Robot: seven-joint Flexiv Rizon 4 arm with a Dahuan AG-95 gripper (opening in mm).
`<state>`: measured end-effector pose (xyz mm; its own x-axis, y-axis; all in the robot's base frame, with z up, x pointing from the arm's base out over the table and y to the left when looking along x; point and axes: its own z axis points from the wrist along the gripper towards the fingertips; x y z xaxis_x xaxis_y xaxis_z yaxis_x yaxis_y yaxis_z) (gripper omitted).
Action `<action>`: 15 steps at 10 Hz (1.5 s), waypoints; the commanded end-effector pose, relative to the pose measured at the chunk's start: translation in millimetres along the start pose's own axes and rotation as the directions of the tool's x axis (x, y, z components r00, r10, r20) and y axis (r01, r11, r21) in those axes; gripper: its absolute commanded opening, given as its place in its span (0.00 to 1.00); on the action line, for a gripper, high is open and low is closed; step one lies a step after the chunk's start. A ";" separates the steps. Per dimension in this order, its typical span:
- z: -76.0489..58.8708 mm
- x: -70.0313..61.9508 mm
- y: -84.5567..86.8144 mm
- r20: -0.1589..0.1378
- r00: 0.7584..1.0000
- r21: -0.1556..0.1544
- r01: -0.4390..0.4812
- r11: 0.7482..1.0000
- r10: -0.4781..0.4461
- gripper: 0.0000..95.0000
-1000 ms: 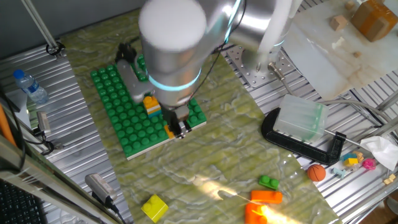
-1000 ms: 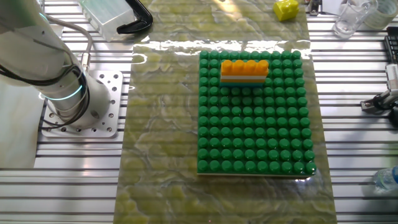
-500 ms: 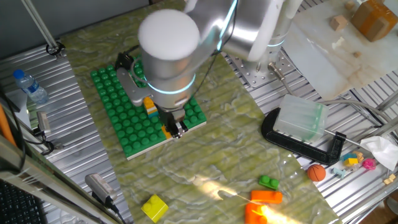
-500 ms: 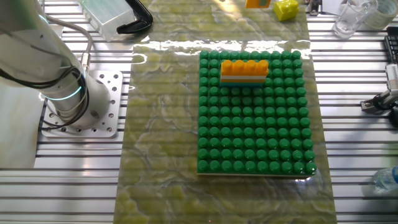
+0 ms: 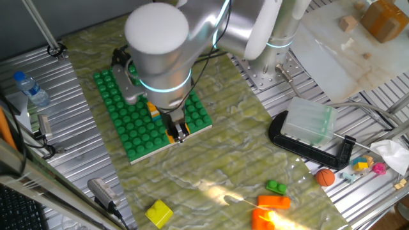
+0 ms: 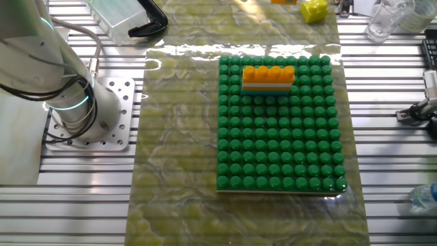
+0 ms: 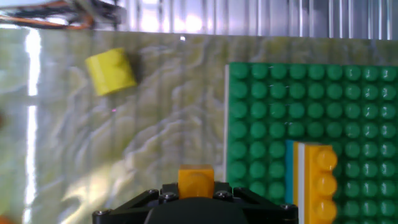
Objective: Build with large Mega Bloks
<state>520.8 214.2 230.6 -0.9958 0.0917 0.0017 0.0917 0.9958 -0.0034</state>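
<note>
A green studded baseplate (image 5: 130,125) (image 6: 280,150) (image 7: 273,118) lies on the mat. On it stands a short stack of Mega Bloks (image 6: 268,77) (image 7: 314,180) (image 5: 153,110), orange on top over white and cyan layers. My gripper (image 5: 177,132) (image 7: 196,190) hangs over the plate's near edge, beside the stack, shut on a small yellow-orange Mega Blok (image 7: 196,180). In the other fixed view only an orange sliver (image 6: 283,1) shows at the top edge; the fingers are out of view there.
A loose yellow block (image 5: 158,213) (image 6: 314,10) (image 7: 111,71) lies on the mat off the plate. Green (image 5: 276,187) and orange (image 5: 273,202) blocks lie at the mat's corner. A black clamp with a clear box (image 5: 310,128), a water bottle (image 5: 29,88) and the arm's base (image 6: 75,109) stand around.
The arm has swung left in one fixed view, carrying the yellow-orange block along the plate's edge. An orange sliver has appeared at the top of the other fixed view. The stack is unmoved.
</note>
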 end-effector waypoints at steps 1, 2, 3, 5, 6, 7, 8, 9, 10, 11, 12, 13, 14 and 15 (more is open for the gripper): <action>0.8 7.3 -27.1 0.005 1.000 -0.004 0.022 1.000 -0.022 0.00; -5.5 14.0 -49.9 -0.001 1.000 -0.003 0.017 1.000 -0.017 0.00; -10.7 19.0 -71.6 -0.015 0.999 0.016 0.032 0.999 -0.031 0.00; -12.4 23.7 -106.6 -0.020 0.997 0.025 0.075 0.997 -0.075 0.00; -9.8 23.5 -119.7 -0.020 0.995 0.026 0.094 0.995 -0.094 0.00; -3.3 21.1 -137.9 -0.018 0.992 0.033 0.124 0.992 -0.123 0.00; 3.7 17.6 -150.4 -0.012 0.990 0.036 0.138 0.990 -0.137 0.00; 6.5 16.3 -154.1 -0.010 0.990 0.039 0.139 0.990 -0.139 0.00; 12.9 13.4 -162.2 -0.005 0.990 0.050 0.140 0.989 -0.140 0.00; 18.0 11.2 -167.9 0.001 0.988 0.049 0.154 0.987 -0.154 0.00; 20.5 9.5 -168.6 0.001 0.988 0.047 0.156 0.987 -0.156 0.00; 26.5 7.5 -170.8 -0.003 0.987 0.045 0.159 0.986 -0.159 0.00; 30.4 9.7 -172.2 -0.007 0.987 0.042 0.163 0.986 -0.163 0.00; 35.6 12.8 -171.9 -0.003 0.990 0.033 0.143 0.989 -0.143 0.00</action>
<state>495.3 46.1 194.0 -0.9978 -0.0643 0.0173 -0.0649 0.9973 -0.0350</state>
